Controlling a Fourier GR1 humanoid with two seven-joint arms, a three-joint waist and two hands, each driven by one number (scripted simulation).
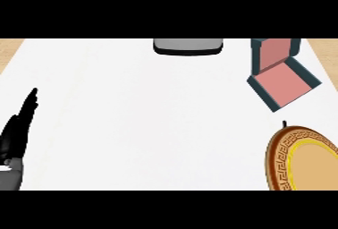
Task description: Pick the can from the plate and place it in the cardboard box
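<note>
In the head view, the left hand [16,134] is seen at the left edge of the tabletop [152,125], well apart from the plate [280,156], with its fingers straight, pointed up and holding nothing. The open box [284,85] is set just beyond the plate, and its pink inside and dark teal rim are shown. A grey object [188,46] lies farther beyond the plate, leftward. Where the can is cannot be told.
</note>
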